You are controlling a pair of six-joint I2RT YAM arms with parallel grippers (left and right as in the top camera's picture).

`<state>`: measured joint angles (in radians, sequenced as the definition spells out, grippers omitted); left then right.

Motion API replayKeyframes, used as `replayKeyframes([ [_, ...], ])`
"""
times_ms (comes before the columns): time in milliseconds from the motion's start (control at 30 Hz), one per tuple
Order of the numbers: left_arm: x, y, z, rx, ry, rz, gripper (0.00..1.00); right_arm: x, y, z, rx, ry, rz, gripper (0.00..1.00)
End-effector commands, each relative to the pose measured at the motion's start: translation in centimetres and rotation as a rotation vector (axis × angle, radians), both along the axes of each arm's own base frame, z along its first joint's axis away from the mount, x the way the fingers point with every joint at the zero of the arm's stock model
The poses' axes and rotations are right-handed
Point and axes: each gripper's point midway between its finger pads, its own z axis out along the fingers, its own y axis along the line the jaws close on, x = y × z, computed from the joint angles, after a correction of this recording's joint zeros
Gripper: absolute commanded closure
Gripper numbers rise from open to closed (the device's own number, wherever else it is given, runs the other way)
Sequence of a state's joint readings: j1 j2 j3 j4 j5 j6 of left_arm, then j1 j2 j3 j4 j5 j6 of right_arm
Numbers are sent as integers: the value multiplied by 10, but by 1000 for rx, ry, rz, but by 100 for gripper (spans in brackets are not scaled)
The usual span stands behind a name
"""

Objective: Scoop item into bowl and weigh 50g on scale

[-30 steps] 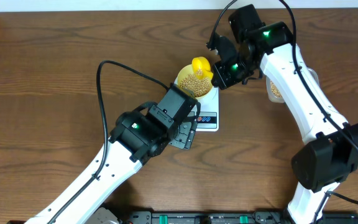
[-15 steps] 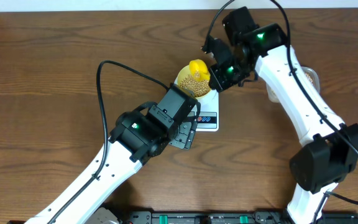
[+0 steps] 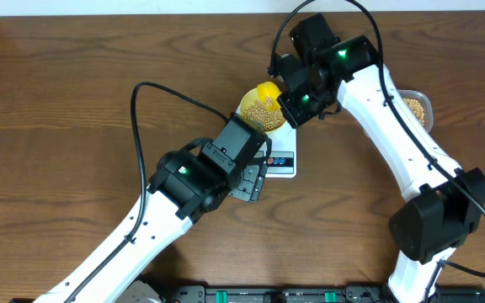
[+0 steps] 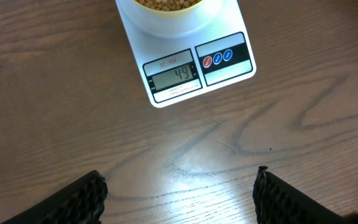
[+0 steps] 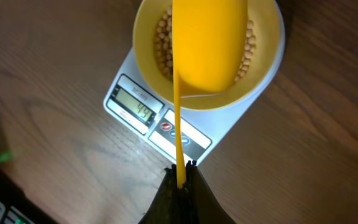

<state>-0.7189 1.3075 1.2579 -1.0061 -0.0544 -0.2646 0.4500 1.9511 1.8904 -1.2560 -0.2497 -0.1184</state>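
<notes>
The pale yellow-green bowl [image 5: 263, 74] holds tan beans [image 5: 163, 46] and stands on the white scale [image 5: 194, 140]. The scale's display [image 4: 176, 75] reads 49. My right gripper [image 5: 180, 169] is shut on the thin handle of the yellow scoop [image 5: 209, 43], whose head hangs over the bowl, tipped on edge. In the overhead view the scoop [image 3: 268, 91] sits above the bowl [image 3: 255, 114] and the right gripper [image 3: 297, 88] is just right of it. My left gripper [image 4: 179, 186] is open and empty over bare wood, in front of the scale.
A clear plastic tub [image 3: 417, 105] with more beans stands at the right, behind my right arm. My left arm [image 3: 200, 172] lies close against the scale's front left [image 3: 280, 162]. The table's front edge carries a black rail [image 3: 268, 295].
My right gripper has turned slightly with the scoop, keeping its head over the bowl. The tub shows more behind the arm. My left arm has not moved.
</notes>
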Motion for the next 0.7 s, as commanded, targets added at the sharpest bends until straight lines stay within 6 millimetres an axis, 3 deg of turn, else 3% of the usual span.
replayKeyframes([
  [0,3,-2,5,-6,-11,-5,22,2,2,20,-5,-74,25,99],
  [667,3,-2,5,-6,-11,-5,22,-1,7,20,-11,-84,46,99],
])
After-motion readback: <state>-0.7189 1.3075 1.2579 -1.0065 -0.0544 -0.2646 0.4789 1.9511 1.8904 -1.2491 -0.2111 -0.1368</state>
